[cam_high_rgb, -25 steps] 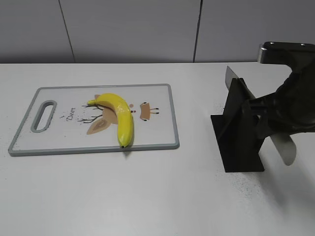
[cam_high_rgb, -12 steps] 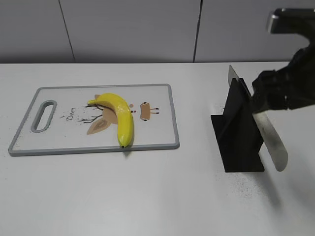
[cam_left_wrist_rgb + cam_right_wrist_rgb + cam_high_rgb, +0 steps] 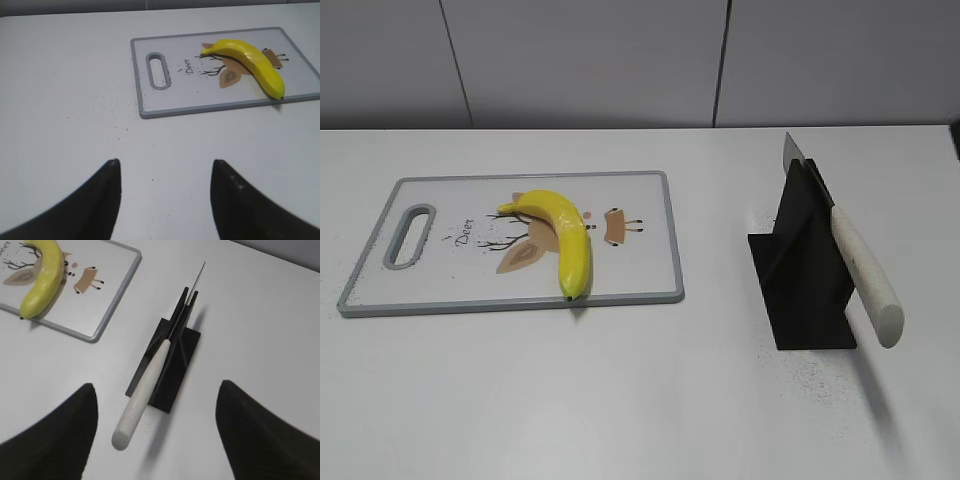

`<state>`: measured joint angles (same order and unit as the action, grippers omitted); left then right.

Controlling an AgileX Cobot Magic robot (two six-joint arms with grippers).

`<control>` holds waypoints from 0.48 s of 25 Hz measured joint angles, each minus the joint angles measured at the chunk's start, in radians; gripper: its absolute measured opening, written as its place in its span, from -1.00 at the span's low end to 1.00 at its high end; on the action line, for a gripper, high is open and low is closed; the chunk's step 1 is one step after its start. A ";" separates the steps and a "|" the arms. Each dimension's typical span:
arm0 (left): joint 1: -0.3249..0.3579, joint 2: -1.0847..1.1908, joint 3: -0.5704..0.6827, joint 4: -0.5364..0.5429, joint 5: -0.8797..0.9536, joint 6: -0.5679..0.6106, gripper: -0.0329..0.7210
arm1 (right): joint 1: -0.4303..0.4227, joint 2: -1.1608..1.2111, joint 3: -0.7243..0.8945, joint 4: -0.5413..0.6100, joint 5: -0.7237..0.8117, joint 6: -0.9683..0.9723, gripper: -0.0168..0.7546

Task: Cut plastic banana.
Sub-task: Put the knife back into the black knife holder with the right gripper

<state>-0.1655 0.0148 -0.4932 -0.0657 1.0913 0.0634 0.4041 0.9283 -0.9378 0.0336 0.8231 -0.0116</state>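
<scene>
The plastic banana (image 3: 561, 236) lay on the grey-rimmed cutting board (image 3: 650, 180), curving from the printed deer design near the board's middle down to the near edge, where its dark tip just overhung the rim. In the left wrist view the banana (image 3: 251, 63) showed on the far right part of the board (image 3: 137, 75), well apart from the left gripper (image 3: 165, 192), whose two dark fingers stood spread wide over bare table (image 3: 65, 100) with nothing between them. The knife (image 3: 855, 268) rested in the black stand (image 3: 802, 275) to the right of the board, its cream handle slanting out toward the camera and its blade tip poking up behind the stand. The right gripper (image 3: 157, 432) hovered above the knife (image 3: 142, 402), jaws parted and empty; it seemed clear of the handle, though the height was hard to judge
</scene>
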 joint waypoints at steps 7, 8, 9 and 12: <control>0.000 -0.020 0.000 0.001 0.001 -0.009 0.55 | 0.000 -0.316 0.211 0.000 0.032 -0.011 0.56; 0.000 -0.020 0.000 0.001 0.000 -0.009 0.55 | 0.000 -0.364 0.239 0.000 0.037 -0.011 0.55; 0.000 -0.020 0.000 0.001 0.000 -0.009 0.55 | 0.000 -0.411 0.268 0.000 0.049 -0.011 0.55; 0.000 -0.020 0.000 0.001 0.000 -0.009 0.55 | 0.000 -0.534 0.329 0.000 0.101 -0.012 0.55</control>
<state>-0.1655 -0.0052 -0.4932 -0.0649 1.0911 0.0544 0.4041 0.3940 -0.6083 0.0336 0.9236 -0.0238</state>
